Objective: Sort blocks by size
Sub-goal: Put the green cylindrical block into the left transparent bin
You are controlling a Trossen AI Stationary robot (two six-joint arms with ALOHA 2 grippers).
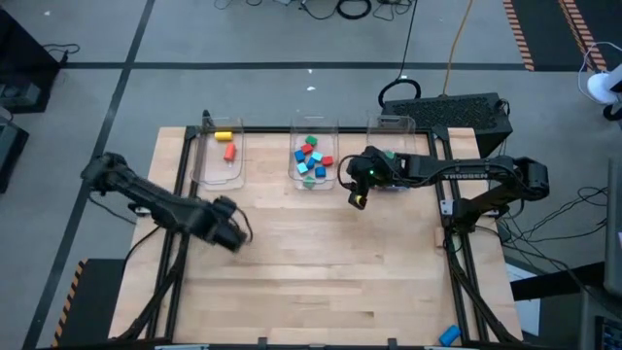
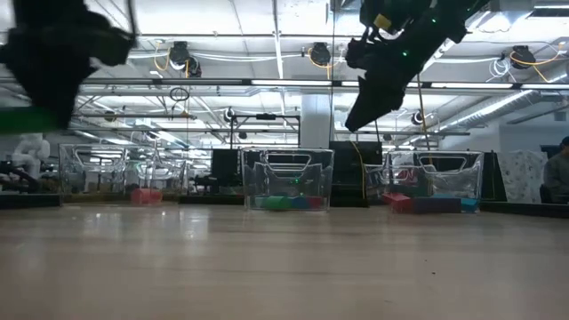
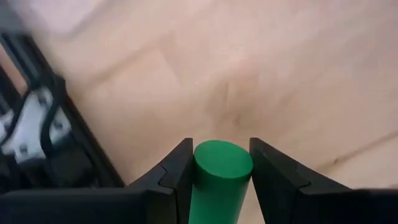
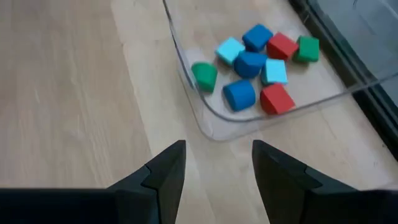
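- Left arm (image 1: 146,199) comes in from the table's left edge; left gripper (image 1: 231,231) sits over bare wood at left-centre, on the near side of the left bin and well clear of it.
- Left gripper is clamped on a green cylinder (image 3: 217,177). In the left wrist view both fingers (image 3: 177,180) press its sides, round end face showing, bare table (image 3: 261,74) beyond it.
- Low view: that gripper is up in the top-left corner, raised off the table, with a green blur at the picture's left edge beside it.
- Three clear bins in a row along the far side of the table.
- Left bin (image 1: 220,160): a yellow block (image 1: 224,135) and an orange-red block (image 1: 229,152), close together, yellow farther back.
- Middle bin (image 1: 314,146): a heap of small blocks (image 1: 313,160), red, blue, light blue, green. The right wrist view shows roughly nine of them, several touching, a green one (image 4: 204,75) nearest the bin's curved corner.
- Right bin (image 1: 393,126): mostly hidden under the right arm in the high view; a green piece (image 1: 388,154) shows beside the wrist. Low view shows red and blue blocks (image 2: 427,204) on its floor.
- Right gripper (image 1: 356,199) hangs just in front of the gap between the middle and right bins, raised above the table.
- Right gripper is released and carrying nothing: in its wrist view the fingers (image 4: 165,171) stand apart with only wood between them.
- Right arm (image 1: 466,180) reaches in from the table's right side.
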